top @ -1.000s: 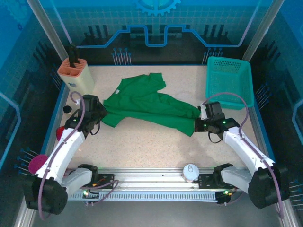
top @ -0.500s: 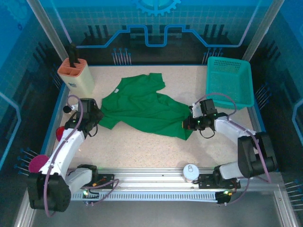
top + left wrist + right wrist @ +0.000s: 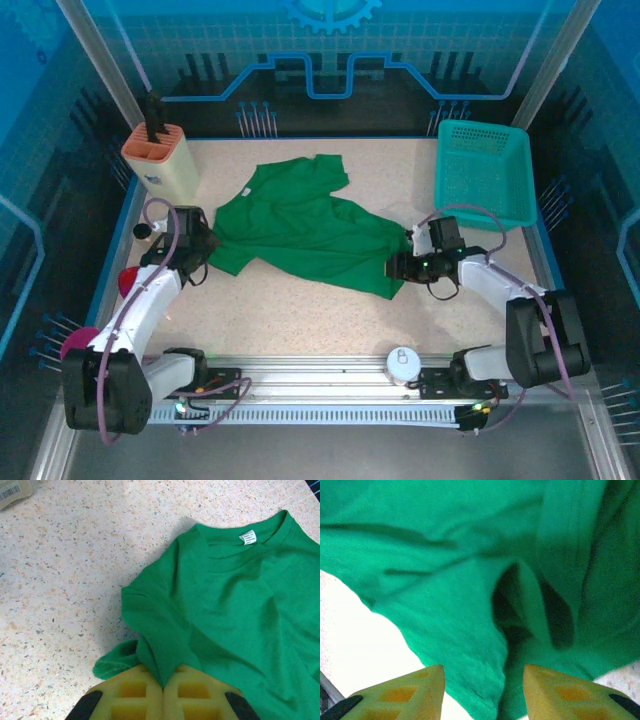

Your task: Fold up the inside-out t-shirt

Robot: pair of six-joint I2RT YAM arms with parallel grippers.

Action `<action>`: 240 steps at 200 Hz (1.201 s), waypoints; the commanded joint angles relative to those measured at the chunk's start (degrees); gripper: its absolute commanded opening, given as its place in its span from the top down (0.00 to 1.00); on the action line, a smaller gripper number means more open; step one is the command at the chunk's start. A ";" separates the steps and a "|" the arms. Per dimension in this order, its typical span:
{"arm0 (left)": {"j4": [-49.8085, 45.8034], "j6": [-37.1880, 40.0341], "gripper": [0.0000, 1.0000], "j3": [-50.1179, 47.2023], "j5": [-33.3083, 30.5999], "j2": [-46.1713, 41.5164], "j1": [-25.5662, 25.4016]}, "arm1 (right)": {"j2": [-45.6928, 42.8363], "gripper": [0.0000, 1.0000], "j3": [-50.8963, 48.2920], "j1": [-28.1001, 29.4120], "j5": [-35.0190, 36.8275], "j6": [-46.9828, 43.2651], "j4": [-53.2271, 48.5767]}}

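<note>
1. The plain green soft cloth short-sleeved t-shirt (image 3: 300,225) lies rumpled on the speckled table (image 3: 300,310), mid-frame in the top view; its white neck label (image 3: 248,537) sits upper right in the left wrist view.
2. The left gripper (image 3: 163,687), bottom centre, is closed tight, pinching a fold of the shirt's edge.
3. The right gripper (image 3: 484,672) stands parted over the cloth, clasping nothing.

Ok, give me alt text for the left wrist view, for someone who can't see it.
The left pincer, jaws shut, pinches a fold of the green t-shirt at the bottom of the frame. The shirt spreads up and right over the speckled table, its white neck label showing at the collar.
</note>
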 commanded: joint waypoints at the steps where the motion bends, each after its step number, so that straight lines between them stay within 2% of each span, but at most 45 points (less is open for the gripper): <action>1: 0.66 0.15 1.00 -0.78 0.03 -0.59 0.84 | -1.47 0.53 -2.98 0.11 0.42 0.52 -1.58; 47: 0.02 0.58 1.00 -0.78 0.24 -0.94 0.93 | 3.24 0.53 -3.97 2.18 -3.07 0.39 5.75; 87: -0.85 0.77 1.00 -1.31 -0.23 -2.07 1.02 | 5.65 0.58 -2.85 3.81 -6.24 0.45 7.58; 100: -1.18 0.68 1.00 -1.47 -0.61 -2.55 1.02 | 5.51 0.67 -2.77 4.00 -6.86 0.60 7.84; 132: -1.90 0.04 1.00 -1.70 -1.06 -2.67 1.11 | 3.21 0.99 -2.30 4.01 -7.89 -0.03 5.62; 165: -5.29 -5.10 1.00 -0.70 -1.42 -4.08 2.52 | -5.20 1.00 -1.04 3.41 -9.23 3.56 0.89; 181: -10.22 -6.39 1.00 2.99 -0.93 -5.80 3.96 | -14.07 1.00 0.90 0.54 -8.30 11.38 -1.94; 200: -16.79 0.10 1.00 12.31 -0.64 -8.47 5.06 | -26.32 1.00 4.36 -3.66 -7.30 19.79 -3.05; 216: -20.88 5.74 1.00 21.77 0.91 -10.04 5.15 | -31.64 1.00 11.40 -5.54 -6.48 20.00 -7.09; 240: -24.93 11.34 1.00 35.46 6.27 -12.26 5.15 | -32.54 1.00 25.27 -6.27 -10.22 16.53 -14.42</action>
